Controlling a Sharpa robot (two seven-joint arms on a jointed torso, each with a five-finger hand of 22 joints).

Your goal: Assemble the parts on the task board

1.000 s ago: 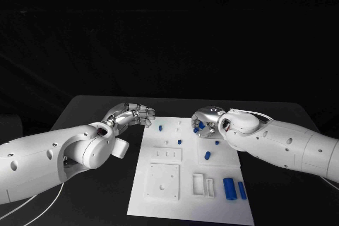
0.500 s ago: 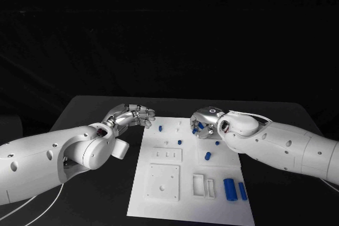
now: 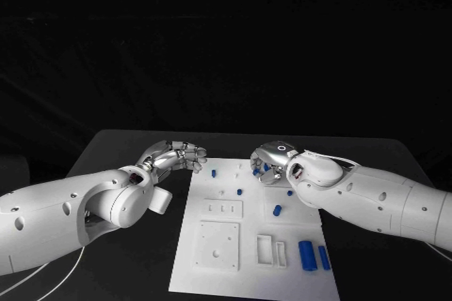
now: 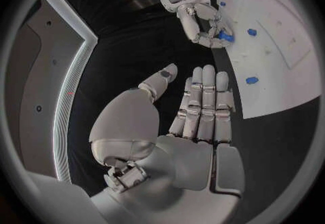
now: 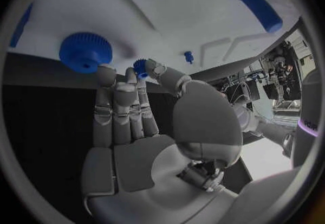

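Black surface (image 3: 123, 262) under a dark backdrop carries one white task board (image 3: 253, 275), lying lengthwise away from the robot in the middle. Two white arms reach in, one from each side, and each ends in a silver hand near the board's far end. The left hand (image 3: 177, 156) hangs just off the board's far left corner, over the dark surface; the left wrist view shows its fingers (image 4: 203, 104) straight and side by side with the thumb apart, holding nothing. The right hand (image 3: 270, 164) is over the far right part of the board, and a small blue part (image 3: 256, 172) sits at its fingertips; in the right wrist view that piece (image 5: 140, 66) lies between the thumb tip and a fingertip, pinched, beside a larger blue toothed wheel (image 5: 85, 51) on the board. Counting loose blue parts across the board in the head view gives one small peg (image 3: 213, 173) near the far left, one near the middle, two short pegs (image 3: 277, 210) toward the middle right, and two longer cylinders (image 3: 307, 254) side by side near the right edge at the near end. White raised blocks number five: two square plates (image 3: 219, 243) on the left half, another plate at the middle right and two narrow slotted frames (image 3: 266, 247) just beside the cylinders.
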